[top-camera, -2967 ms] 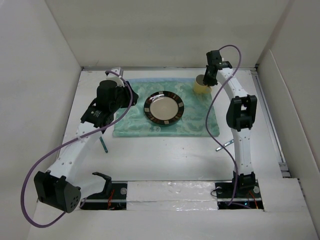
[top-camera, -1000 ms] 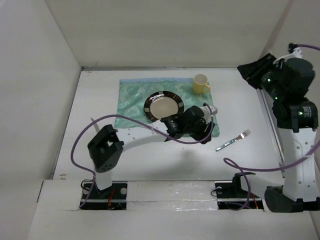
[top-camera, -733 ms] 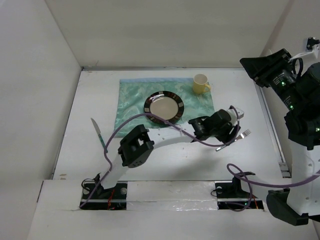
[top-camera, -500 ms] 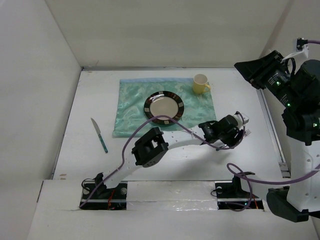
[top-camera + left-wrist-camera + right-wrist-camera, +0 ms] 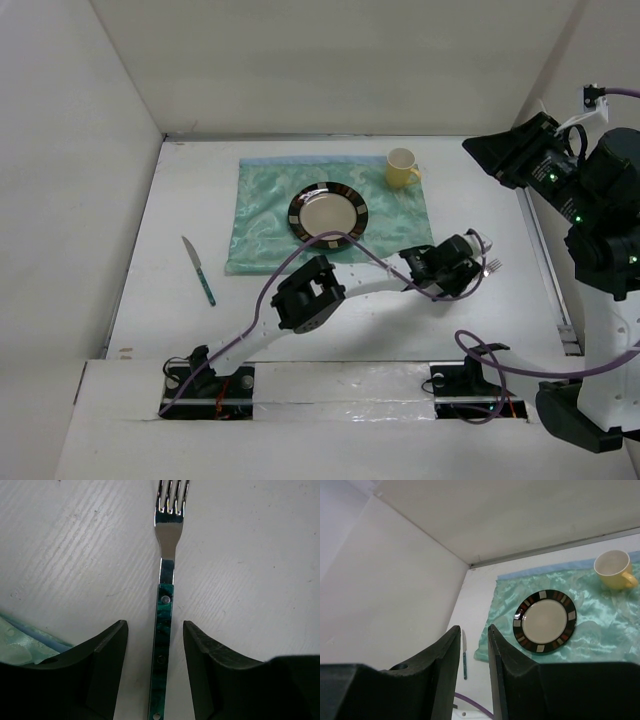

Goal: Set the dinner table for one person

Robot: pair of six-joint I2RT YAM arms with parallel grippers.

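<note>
Left arm has swung right across from the knife [image 5: 199,270] side, and the left gripper [image 5: 154,626] now hangs, jaws spread, astride the fork [image 5: 168,530]. It lies flat on the dinner table [image 5: 180,200] toward the right edge, just off the near-right corner of the mat [image 5: 20,642]. Right gripper [image 5: 474,628] sits high, fingers slightly parted, empty. Danger: that slim, riveted green handle and polished steel could skid or pivot on closing, or a finger may snag the glossy cloth.
</note>
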